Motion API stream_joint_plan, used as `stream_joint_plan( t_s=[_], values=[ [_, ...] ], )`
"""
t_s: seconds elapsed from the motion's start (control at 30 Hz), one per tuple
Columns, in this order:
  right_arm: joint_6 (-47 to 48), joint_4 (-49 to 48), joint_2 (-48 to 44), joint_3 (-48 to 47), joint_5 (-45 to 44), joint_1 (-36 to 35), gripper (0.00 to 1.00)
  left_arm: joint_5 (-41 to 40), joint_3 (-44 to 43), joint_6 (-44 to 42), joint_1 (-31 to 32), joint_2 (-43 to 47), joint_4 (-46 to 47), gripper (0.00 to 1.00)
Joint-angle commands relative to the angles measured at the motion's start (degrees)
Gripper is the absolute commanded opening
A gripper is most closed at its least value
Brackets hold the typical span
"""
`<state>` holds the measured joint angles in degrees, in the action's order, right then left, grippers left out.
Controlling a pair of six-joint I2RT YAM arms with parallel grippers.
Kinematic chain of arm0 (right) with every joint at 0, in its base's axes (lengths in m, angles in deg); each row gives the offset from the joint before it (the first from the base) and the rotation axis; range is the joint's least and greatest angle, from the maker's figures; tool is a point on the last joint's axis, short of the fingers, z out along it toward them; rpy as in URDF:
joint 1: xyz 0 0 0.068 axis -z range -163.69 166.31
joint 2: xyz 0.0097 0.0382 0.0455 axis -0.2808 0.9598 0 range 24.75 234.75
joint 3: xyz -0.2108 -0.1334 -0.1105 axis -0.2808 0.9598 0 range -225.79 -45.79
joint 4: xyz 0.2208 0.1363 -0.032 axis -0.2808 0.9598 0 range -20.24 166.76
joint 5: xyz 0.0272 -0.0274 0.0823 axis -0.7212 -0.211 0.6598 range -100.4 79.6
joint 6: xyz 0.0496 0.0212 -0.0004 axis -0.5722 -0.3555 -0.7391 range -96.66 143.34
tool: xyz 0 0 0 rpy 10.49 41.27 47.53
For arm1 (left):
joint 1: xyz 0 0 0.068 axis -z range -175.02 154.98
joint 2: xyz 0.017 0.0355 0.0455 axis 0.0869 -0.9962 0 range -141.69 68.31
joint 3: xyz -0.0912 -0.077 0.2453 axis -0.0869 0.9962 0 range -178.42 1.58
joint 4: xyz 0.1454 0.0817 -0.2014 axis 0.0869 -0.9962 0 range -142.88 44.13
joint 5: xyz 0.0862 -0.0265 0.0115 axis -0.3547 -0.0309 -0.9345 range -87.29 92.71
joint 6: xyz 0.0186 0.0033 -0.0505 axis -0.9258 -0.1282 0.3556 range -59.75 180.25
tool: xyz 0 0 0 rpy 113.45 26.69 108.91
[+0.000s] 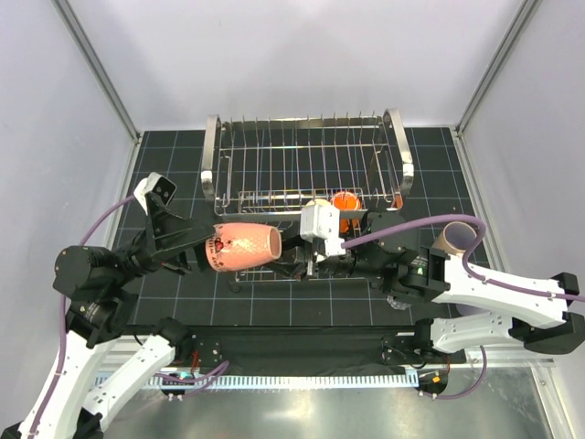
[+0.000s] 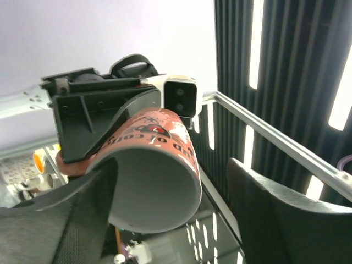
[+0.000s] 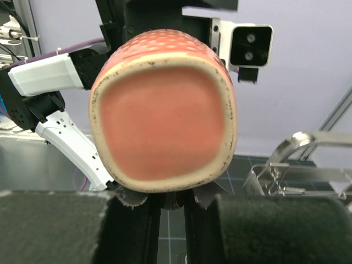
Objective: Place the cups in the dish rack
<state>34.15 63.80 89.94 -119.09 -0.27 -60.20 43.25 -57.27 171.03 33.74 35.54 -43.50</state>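
The salmon-pink mug (image 1: 242, 247) hangs on its side above the mat, in front of the dish rack (image 1: 302, 160). My left gripper (image 1: 203, 254) is letting go of it at the mouth end. In the left wrist view the mug's mouth (image 2: 159, 192) sits between my fingers, the left one against the rim. My right gripper (image 1: 294, 258) is closed at the mug's base, which fills the right wrist view (image 3: 162, 110) above the closed pads (image 3: 55, 225). The small orange cup (image 1: 345, 199) is at the rack's front. The beige-pink mug (image 1: 457, 236) lies at the right.
The rack's chrome end loop (image 3: 291, 159) shows to the right in the right wrist view. The orange cup (image 2: 38, 159) and a pale printed cup (image 2: 14, 171) show faintly in the left wrist view. Grey walls close in the black gridded mat (image 1: 183, 155).
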Motion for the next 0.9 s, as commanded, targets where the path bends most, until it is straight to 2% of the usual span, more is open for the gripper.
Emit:
stream_joint_plan(
  t_s=[0.0, 0.17, 0.33, 0.4, 0.43, 0.57, 0.7, 0.87],
  values=[
    [-5.35, -0.74, -3.75, 0.61, -4.93, -0.13, 0.04, -3.35, -0.65, -8.28, 0.08, 1.31, -11.57, 0.82],
    [-9.13, 5.6, -8.23, 5.88, -9.42, -0.22, 0.04, -10.81, -2.14, -24.97, 0.08, 4.29, -27.12, 0.85],
    [-14.66, 13.16, -12.62, 12.82, -14.87, -0.22, 0.04, -26.89, -7.32, -41.13, 0.16, 8.16, -46.91, 0.85],
    [-16.43, 15.0, -14.03, 15.88, -15.66, -0.22, 0.04, -31.54, -10.12, -44.41, 0.08, 8.69, -53.66, 0.85],
    [-18.35, 15.53, -14.56, 16.95, -16.97, -0.22, 0.04, -34.96, -10.84, -45.47, 0.08, 9.13, -55.18, 0.85],
    [-22.66, 17.02, -18.25, 21.26, -22.85, -0.22, 0.04, -39.21, -12.08, -48.55, 0.08, 11.06, -57.83, 0.85],
    [-24.43, 27.11, -18.52, 14.27, -31.73, -0.22, 0.04, -40.09, -11.82, -48.91, 0.08, 11.51, -58.8, 0.85],
    [-23.03, 33.28, -17.29, 3.88, -35.0, -0.22, 0.04, -38.61, -10.59, -48.91, 0.08, 10.72, -58.8, 0.84]
  ],
)
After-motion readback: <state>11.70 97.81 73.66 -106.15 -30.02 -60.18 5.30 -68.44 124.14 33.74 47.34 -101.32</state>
